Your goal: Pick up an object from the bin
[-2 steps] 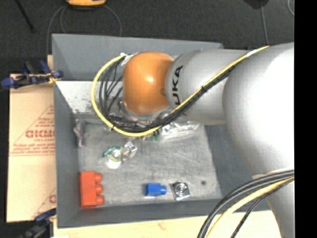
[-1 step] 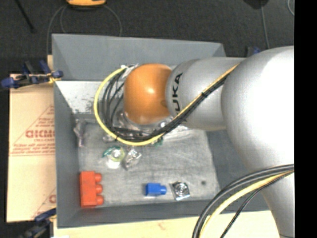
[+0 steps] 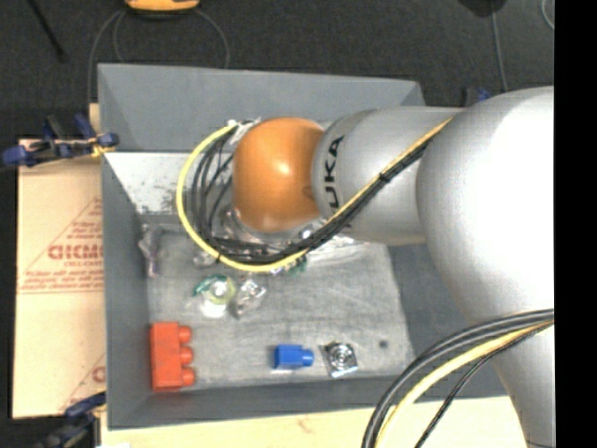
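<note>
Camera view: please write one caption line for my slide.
KUKA arm over a grey bin with red brick, blue plug and metal piece.

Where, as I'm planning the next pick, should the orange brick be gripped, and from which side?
Probably from straight above, closing across the width of the orange brick at mid-length. It lies flat in the lower left corner of the bin, its long side along the left wall and its studs facing open floor on the right. The gap on the wall side looks tight, which is the risk.

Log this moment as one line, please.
arm: wrist over bin far side | nearest: white-green piece, clear piece | front: orange block, blue piece
</note>
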Controlling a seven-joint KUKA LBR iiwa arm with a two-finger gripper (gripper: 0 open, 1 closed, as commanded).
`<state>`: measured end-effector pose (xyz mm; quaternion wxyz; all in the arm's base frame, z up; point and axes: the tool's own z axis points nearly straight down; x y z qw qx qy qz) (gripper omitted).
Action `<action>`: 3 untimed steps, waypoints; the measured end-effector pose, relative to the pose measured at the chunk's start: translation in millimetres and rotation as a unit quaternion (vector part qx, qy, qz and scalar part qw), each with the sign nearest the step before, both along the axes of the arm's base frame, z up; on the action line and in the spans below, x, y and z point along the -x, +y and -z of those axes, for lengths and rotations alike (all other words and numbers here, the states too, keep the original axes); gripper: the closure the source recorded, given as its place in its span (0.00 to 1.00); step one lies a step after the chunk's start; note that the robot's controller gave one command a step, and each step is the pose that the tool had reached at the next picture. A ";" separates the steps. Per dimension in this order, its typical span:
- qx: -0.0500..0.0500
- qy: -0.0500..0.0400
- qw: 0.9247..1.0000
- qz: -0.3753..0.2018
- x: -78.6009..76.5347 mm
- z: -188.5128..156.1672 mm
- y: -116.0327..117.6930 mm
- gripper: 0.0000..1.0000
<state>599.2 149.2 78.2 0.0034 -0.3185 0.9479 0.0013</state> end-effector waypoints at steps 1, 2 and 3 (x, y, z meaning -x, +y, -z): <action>0.001 0.002 1.000 0.001 -0.4 -2.3 -0.2 1.00; -0.001 0.000 1.000 0.004 -1.8 -9.2 0.4 1.00; 0.001 -0.003 1.000 0.007 -4.8 -79.0 -0.2 1.00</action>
